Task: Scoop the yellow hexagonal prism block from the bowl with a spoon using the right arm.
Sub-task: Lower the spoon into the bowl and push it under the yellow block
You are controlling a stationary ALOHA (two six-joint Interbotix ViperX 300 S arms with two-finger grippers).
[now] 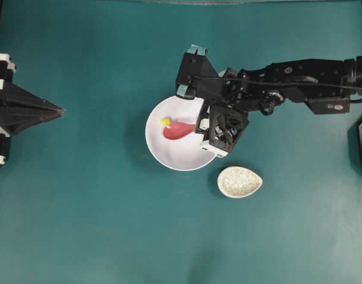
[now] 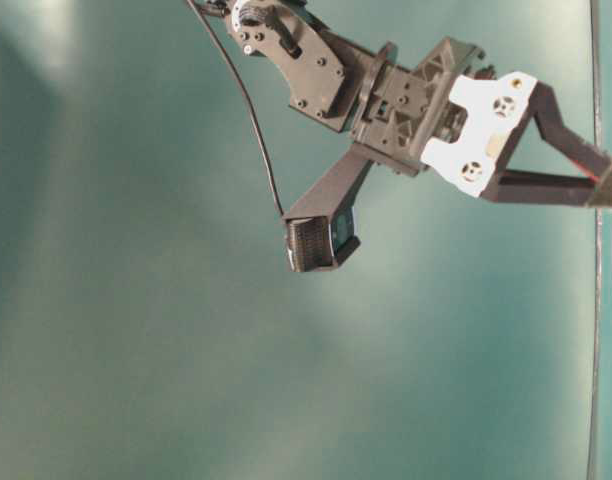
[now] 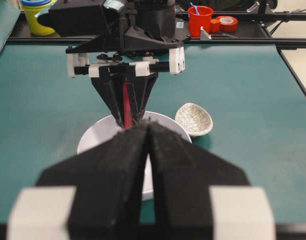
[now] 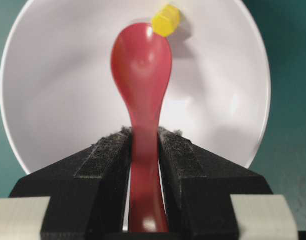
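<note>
One tiny yellow block (image 4: 166, 20) sits in the bowl (image 4: 53, 100) at my spoon (image 4: 141, 70) tip, just right of its long axis; my right gripper (image 4: 143, 150) clamps the handle.

The glossy red-pink spoon (image 4: 141, 90) lies in the smooth, shiny white bowl (image 4: 53, 100) (the teal worktop (image 1: 80, 225) looks matt), beside a crackle-glazed off-white dish (image 1: 239, 181).

Overhead looks straight down; both wrist views face the bowl (image 1: 169, 148) from opposite sides.
</note>
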